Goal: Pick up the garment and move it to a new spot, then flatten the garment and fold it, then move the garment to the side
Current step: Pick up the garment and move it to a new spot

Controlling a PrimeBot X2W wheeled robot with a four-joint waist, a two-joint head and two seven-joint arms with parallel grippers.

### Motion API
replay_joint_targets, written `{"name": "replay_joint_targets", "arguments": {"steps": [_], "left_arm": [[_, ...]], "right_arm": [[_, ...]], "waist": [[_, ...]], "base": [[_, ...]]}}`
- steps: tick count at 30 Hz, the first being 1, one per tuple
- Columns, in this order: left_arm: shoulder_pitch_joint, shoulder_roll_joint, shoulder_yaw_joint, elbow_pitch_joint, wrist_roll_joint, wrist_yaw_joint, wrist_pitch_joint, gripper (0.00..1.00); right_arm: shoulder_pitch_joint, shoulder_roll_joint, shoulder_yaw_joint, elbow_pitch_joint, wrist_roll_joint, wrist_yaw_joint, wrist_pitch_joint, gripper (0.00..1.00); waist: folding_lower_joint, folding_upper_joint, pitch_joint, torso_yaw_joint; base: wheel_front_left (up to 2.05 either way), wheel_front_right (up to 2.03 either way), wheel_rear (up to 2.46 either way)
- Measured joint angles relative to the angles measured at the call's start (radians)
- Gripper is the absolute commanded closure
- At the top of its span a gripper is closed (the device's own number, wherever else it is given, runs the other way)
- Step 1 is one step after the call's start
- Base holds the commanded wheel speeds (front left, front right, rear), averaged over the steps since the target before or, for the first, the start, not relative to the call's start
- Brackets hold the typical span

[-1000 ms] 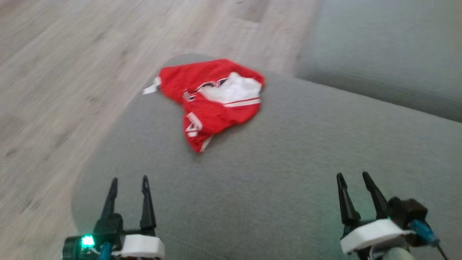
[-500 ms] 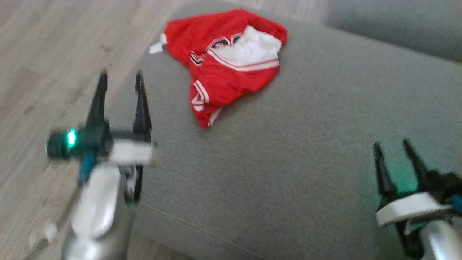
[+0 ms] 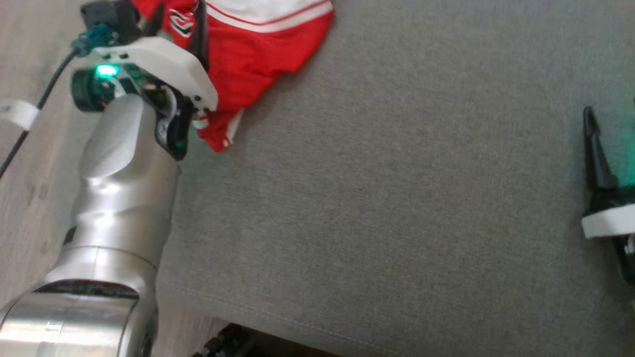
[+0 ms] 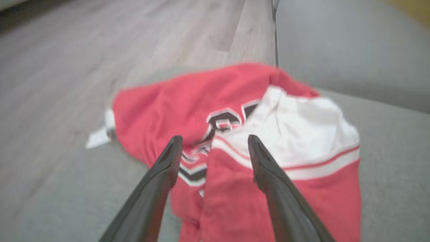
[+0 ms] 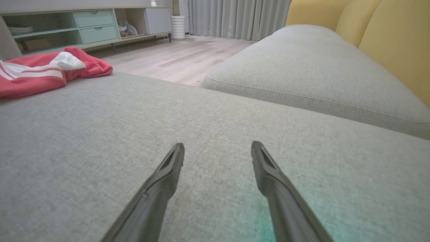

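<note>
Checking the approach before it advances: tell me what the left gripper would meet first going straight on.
The crumpled red and white garment on the grey cushion; the left gripper frames it with open jaws. How near is unclear.

The left gripper sits at the upper left of the head view, jaws spread wide, its silver forearm rising from the lower left. The right gripper, jaws likewise apart, sits at the right edge.

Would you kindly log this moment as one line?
phase: pre-grasp; left gripper: open, facing crumpled red-and-white fabric garment; right gripper: open, over grey fabric cushion; held: nothing
</note>
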Motion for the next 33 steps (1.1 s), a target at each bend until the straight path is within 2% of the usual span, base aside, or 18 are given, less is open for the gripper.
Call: {"name": "replay_joint_targets", "arguments": {"steps": [5, 6, 7, 8, 11, 14, 19, 21, 22, 26, 29, 30, 33], "left_arm": [[-0.020, -0.016, 0.009, 0.172, -0.055, -0.013, 0.068, 0.00], [-0.023, -0.014, 0.018, 0.181, -0.070, -0.014, 0.066, 0.15], [-0.031, -0.012, 0.020, 0.190, -0.073, -0.014, 0.059, 0.61], [-0.040, -0.011, 0.025, 0.195, -0.076, -0.014, 0.039, 1.00], [-0.049, -0.010, 0.018, 0.207, -0.079, -0.021, -0.032, 1.00], [-0.053, 0.011, -0.029, 0.218, -0.051, -0.023, -0.129, 1.00], [-0.113, 0.053, -0.115, 0.190, -0.019, -0.023, -0.188, 1.00], [-0.130, 0.051, -0.173, 0.153, -0.027, -0.023, -0.187, 1.00], [-0.131, 0.043, -0.242, 0.095, -0.061, -0.023, -0.170, 1.00], [-0.131, 0.042, -0.365, -0.039, -0.161, -0.023, -0.122, 1.00], [-0.129, 0.060, -0.434, -0.131, -0.235, -0.030, -0.083, 1.00], [-0.121, 0.070, -0.473, -0.186, -0.278, -0.030, -0.061, 1.00], [-0.098, 0.077, -0.532, -0.255, -0.316, -0.030, -0.047, 1.00]], "right_arm": [[-0.057, -0.015, 0.007, -0.046, 0.000, 0.000, -0.006, 0.00], [-0.068, -0.015, 0.008, -0.050, 0.000, 0.000, -0.007, 0.00], [-0.077, -0.015, 0.011, -0.051, 0.000, 0.000, -0.007, 0.00], [-0.082, -0.015, 0.012, -0.053, 0.000, 0.000, -0.008, 0.00], [-0.091, -0.013, 0.018, -0.050, 0.000, 0.000, -0.010, 0.00], [-0.094, 0.021, 0.024, -0.001, 0.000, 0.000, -0.010, 0.00], [-0.041, 0.121, 0.046, 0.043, 0.000, 0.000, -0.008, 0.00], [-0.012, 0.166, 0.033, 0.060, 0.012, 0.000, -0.008, 0.00], [0.017, 0.204, 0.016, 0.073, 0.025, 0.000, -0.008, 0.00], [0.061, 0.257, 0.006, 0.077, 0.026, 0.000, -0.008, 0.00], [0.083, 0.290, -0.001, 0.076, 0.032, 0.000, -0.008, 0.00], [0.100, 0.297, -0.002, 0.068, 0.032, 0.000, -0.006, 0.00], [0.123, 0.298, 0.019, 0.064, 0.040, 0.000, -0.005, 0.00]], "waist": [[-0.0003, 0.0000, 0.077, -0.036], [-0.0003, 0.0000, 0.085, -0.046], [-0.0007, 0.0001, 0.091, -0.053], [-0.0007, 0.0000, 0.097, -0.058], [-0.0002, 0.0000, 0.093, -0.067], [-0.0002, 0.0000, 0.041, -0.072], [-0.0004, 0.0000, -0.074, -0.091], [-0.0006, 0.0000, -0.128, -0.104], [-0.0006, 0.0001, -0.183, -0.122], [-0.0008, 0.0001, -0.281, -0.174], [-0.0007, 0.0001, -0.330, -0.239], [-0.0007, 0.0001, -0.355, -0.288], [-0.0007, 0.0001, -0.384, -0.365]], "base": [[0.00, 0.00, 0.00], [0.00, 0.00, 0.00], [0.00, 0.00, 0.00], [0.00, 0.00, 0.00], [0.00, 0.00, 0.00], [0.00, 0.00, 0.00], [0.00, 0.00, 0.00], [0.00, 0.00, 0.00], [0.00, 0.00, 0.00], [0.00, 0.00, 0.00], [0.00, 0.00, 0.00], [0.00, 0.00, 0.00], [0.00, 0.00, 0.00]]}}
